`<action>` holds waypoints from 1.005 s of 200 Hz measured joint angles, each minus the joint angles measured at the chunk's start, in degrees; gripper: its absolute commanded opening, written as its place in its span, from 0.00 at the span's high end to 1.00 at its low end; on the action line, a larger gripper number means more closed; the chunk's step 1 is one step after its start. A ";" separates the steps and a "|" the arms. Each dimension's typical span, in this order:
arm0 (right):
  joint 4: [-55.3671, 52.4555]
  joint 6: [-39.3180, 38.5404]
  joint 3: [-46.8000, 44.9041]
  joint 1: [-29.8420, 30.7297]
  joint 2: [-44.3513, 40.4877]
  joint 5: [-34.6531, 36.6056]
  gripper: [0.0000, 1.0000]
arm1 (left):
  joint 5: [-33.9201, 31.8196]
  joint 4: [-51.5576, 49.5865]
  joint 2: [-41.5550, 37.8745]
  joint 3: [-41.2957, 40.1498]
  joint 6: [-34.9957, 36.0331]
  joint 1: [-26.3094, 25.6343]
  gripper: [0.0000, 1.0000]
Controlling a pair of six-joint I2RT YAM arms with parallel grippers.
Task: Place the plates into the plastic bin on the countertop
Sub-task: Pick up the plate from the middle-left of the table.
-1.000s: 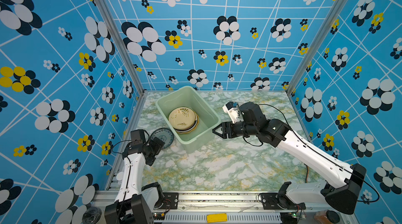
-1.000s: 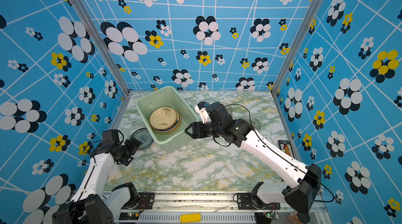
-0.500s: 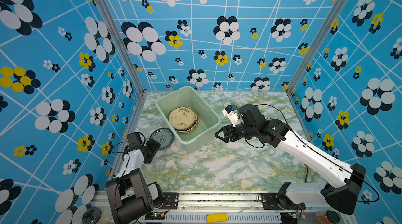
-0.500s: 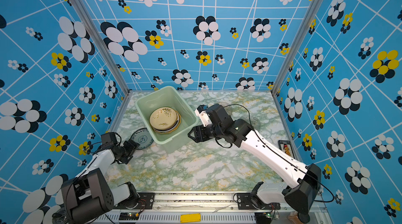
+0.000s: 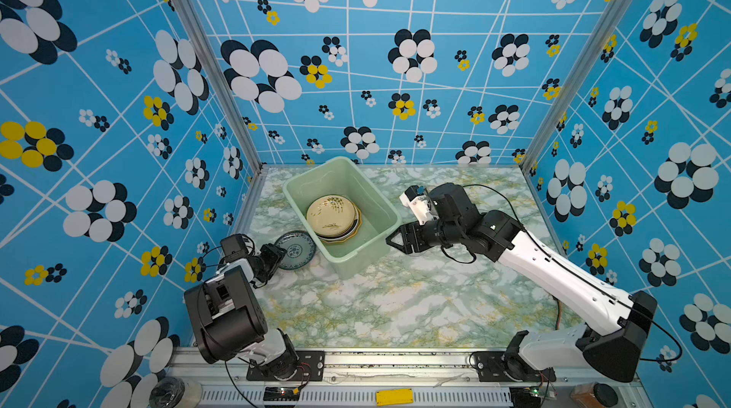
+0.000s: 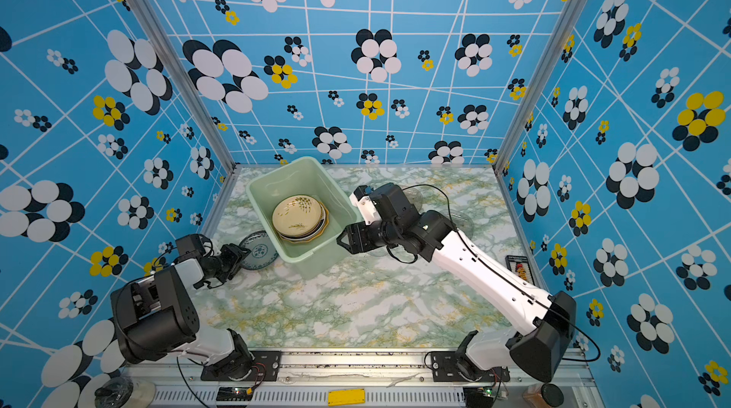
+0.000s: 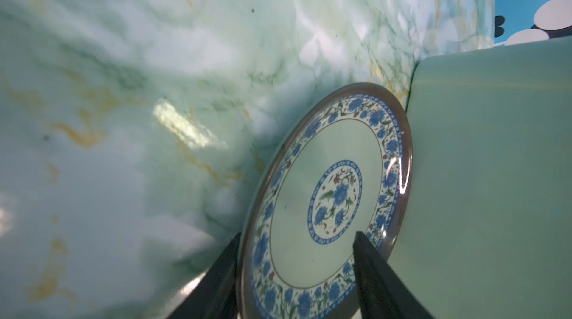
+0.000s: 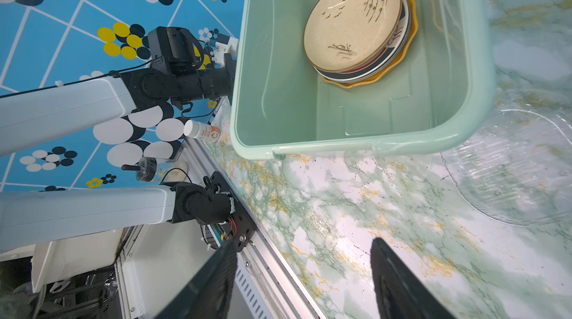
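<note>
The plastic bin (image 5: pixel 356 263) (image 6: pixel 304 263) sits at the back left of the countertop (image 5: pixel 395 307). Inside it lies a stack of plates (image 5: pixel 331 214) (image 8: pixel 353 23), a cream one on top and a yellow one at the bottom. A small blue-patterned plate (image 5: pixel 296 248) (image 7: pixel 328 196) lies flat on the countertop beside the bin's outer left wall (image 7: pixel 495 178). My left gripper (image 5: pixel 277 255) (image 7: pixel 297 234) is open astride that plate's rim, one finger beside it and one over its face. Beside the bin's near right corner, my right gripper (image 5: pixel 391 241) (image 8: pixel 302 241) hangs open and empty. A clear glass plate (image 8: pixel 510 178) lies there too.
Blue flowered walls close in the left, back and right sides. An aluminium rail (image 5: pixel 395 358) runs along the front edge. Past the left rail lie a white pill bottle (image 8: pixel 202 131) and a clear cup (image 8: pixel 154 167). My left arm (image 8: pixel 93 100) reaches in low beside the bin.
My left arm has folded down low, and its jaws have narrowed around the blue-patterned plate's rim. My right gripper has stayed where it was beside the bin, still open.
</note>
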 measured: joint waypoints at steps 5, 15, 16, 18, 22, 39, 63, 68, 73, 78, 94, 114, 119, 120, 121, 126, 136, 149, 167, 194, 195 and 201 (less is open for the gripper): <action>0.07 0.00 0.22 0.02 0.28 -0.22 0.30 | 0.72 0.22 0.63 0.31 0.33 0.42 0.45; 0.26 0.02 0.26 0.00 0.59 -0.46 0.30 | 1.64 0.44 1.38 0.72 1.14 0.83 0.47; 0.26 0.02 0.26 0.00 0.61 -0.46 0.30 | 1.75 0.44 1.49 0.81 1.16 0.90 0.47; 0.26 0.02 0.26 0.00 0.63 -0.50 0.30 | 1.90 0.42 1.68 0.92 1.42 1.05 0.48; 0.26 0.02 0.26 0.02 0.72 -0.59 0.30 | 2.25 0.42 2.01 1.09 1.75 1.09 0.48; 0.44 0.02 0.26 0.00 0.96 -0.63 0.30 | 3.04 0.42 3.17 1.81 3.17 1.38 0.53; 0.96 0.04 0.26 0.00 1.57 -0.68 0.30 | 3.72 0.37 3.91 2.23 4.39 1.49 0.55; 1.03 0.04 0.26 0.00 1.73 -0.68 0.30 | 3.80 0.37 3.91 2.23 4.59 1.49 0.56; 1.07 0.07 0.26 0.00 1.90 -0.68 0.30 | 3.85 0.26 3.91 2.23 4.70 1.49 0.56; 1.09 0.09 0.26 0.00 2.10 -0.68 0.30 | 3.87 0.15 3.89 2.23 4.79 1.49 0.56; 1.07 0.26 0.26 0.00 2.71 -0.81 0.30 | 4.31 -0.20 3.74 2.23 5.07 1.46 0.56; 1.07 0.66 0.26 0.00 3.21 -0.83 0.30 | 5.01 -0.81 3.43 2.21 5.18 1.46 0.56; 1.07 0.76 0.26 0.02 3.26 -0.83 0.30 | 5.22 -0.92 3.37 2.21 5.16 1.46 0.56; 1.09 0.79 0.26 0.00 3.28 -0.83 0.30 | 5.27 -0.92 3.34 2.21 5.16 1.46 0.56; 1.09 0.83 0.26 0.02 3.28 -0.83 0.30 | 5.35 -0.94 3.30 2.21 5.18 1.46 0.58; 1.09 0.87 0.26 0.00 3.28 -0.83 0.30 | 5.53 -1.07 3.15 2.21 5.16 1.46 0.60; 1.09 1.09 0.26 0.02 3.28 -0.85 0.30 | 5.92 -1.16 2.80 2.21 4.92 1.46 0.62; 1.09 1.29 0.26 0.02 3.28 -0.85 0.30 | 6.56 -1.07 2.38 2.21 4.92 1.46 0.63; 1.09 1.31 0.26 0.00 3.28 -0.85 0.31 | 7.37 -1.01 1.97 2.21 4.31 1.46 0.65; 1.09 1.53 0.26 0.00 3.28 -0.85 0.31 | 7.89 -0.90 1.86 2.21 3.91 1.46 0.71; 1.09 1.51 0.26 0.00 3.28 -0.85 0.31 | 7.91 -0.90 1.86 2.21 3.85 1.46 0.71; 1.09 1.57 0.26 0.02 3.28 -0.85 0.31 | 7.93 -0.87 1.86 2.21 3.72 1.46 0.73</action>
